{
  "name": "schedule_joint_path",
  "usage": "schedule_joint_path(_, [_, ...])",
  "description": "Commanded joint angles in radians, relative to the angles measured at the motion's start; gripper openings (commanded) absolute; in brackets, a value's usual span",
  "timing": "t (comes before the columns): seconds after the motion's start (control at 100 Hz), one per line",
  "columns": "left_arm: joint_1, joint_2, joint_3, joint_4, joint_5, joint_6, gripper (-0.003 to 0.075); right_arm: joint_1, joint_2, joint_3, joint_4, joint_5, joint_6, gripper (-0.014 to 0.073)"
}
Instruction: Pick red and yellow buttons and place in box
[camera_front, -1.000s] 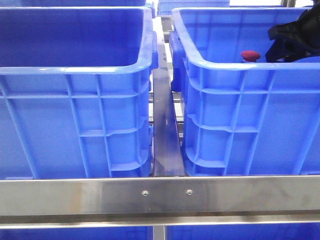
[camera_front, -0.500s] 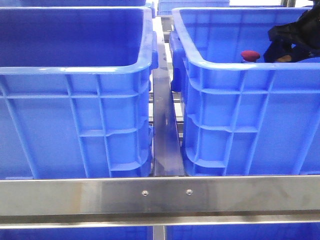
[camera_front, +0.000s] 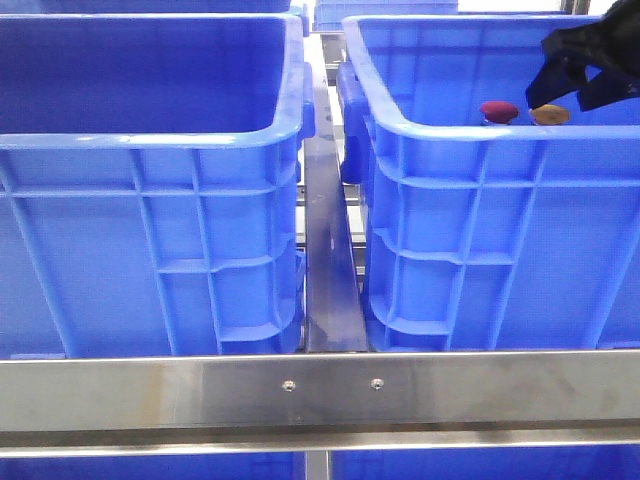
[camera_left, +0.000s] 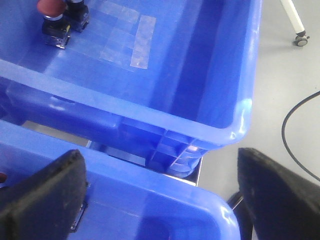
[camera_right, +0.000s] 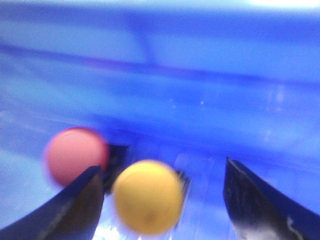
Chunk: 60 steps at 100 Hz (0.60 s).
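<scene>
The red button (camera_front: 499, 110) and the yellow button (camera_front: 549, 114) stand side by side inside the right-hand blue box (camera_front: 450, 135), their caps just showing over its near rim. My right gripper (camera_front: 572, 88) hangs open above the yellow button without touching it. The blurred right wrist view shows the yellow cap (camera_right: 147, 197) between the spread fingers, close to one finger (camera_right: 75, 210), with the red cap (camera_right: 75, 155) beside that finger. My left gripper (camera_left: 160, 200) is open and holds nothing, over a blue crate rim (camera_left: 150, 182). It is out of the front view.
A second large blue crate (camera_front: 150, 140) stands on the left, a narrow metal gap (camera_front: 328, 250) between the two. A steel rail (camera_front: 320, 390) crosses in front. The left wrist view shows another crate (camera_left: 200, 75) holding a red button (camera_left: 50, 6), with grey floor and a cable (camera_left: 295, 125) beside it.
My right gripper has lifted up and away inside the right box. The yellow button, hidden behind it before, now stands uncovered next to the red one.
</scene>
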Motion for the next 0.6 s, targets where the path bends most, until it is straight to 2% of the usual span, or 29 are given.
schedule_joint_path(0.0, [0.0,-0.042,-0.03,-0.062,-0.019,-0.01,0.0587,-0.005,-0.091,0.007,0.019,-0.025,-0.01,0.0531])
schedule_joint_path(0.16, [0.0,-0.042,-0.03,-0.062,-0.019,-0.01,0.0587,-0.005,-0.171,0.076,0.019,-0.021,-0.01,0.0512])
schedule_joint_path(0.22, [0.0,-0.042,-0.03,-0.062,-0.019,-0.01,0.0585,-0.005,-0.213,0.107,0.019,-0.015,-0.01,0.0426])
schedule_joint_path(0.28, [0.0,-0.042,-0.03,-0.062,-0.021,-0.014,0.0561,-0.005,-0.255,0.139,0.027,-0.014,-0.01,0.0283])
schedule_joint_path(0.35, [0.0,-0.042,-0.03,-0.06,-0.037,-0.037,0.0468,-0.005,-0.314,0.183,0.039,-0.007,-0.01,0.0114])
schedule_joint_path(0.44, [0.0,-0.044,-0.03,-0.012,-0.05,-0.099,0.0263,-0.005,-0.397,0.25,0.059,-0.005,-0.01,-0.0067])
schedule_joint_path(0.56, [0.0,-0.051,-0.028,0.069,-0.003,-0.207,0.0003,-0.005,-0.517,0.343,0.07,-0.003,-0.01,-0.0064])
schedule_joint_path(0.59, [0.0,-0.053,-0.026,0.079,0.014,-0.22,-0.0018,-0.005,-0.545,0.357,0.07,-0.003,-0.01,-0.0064])
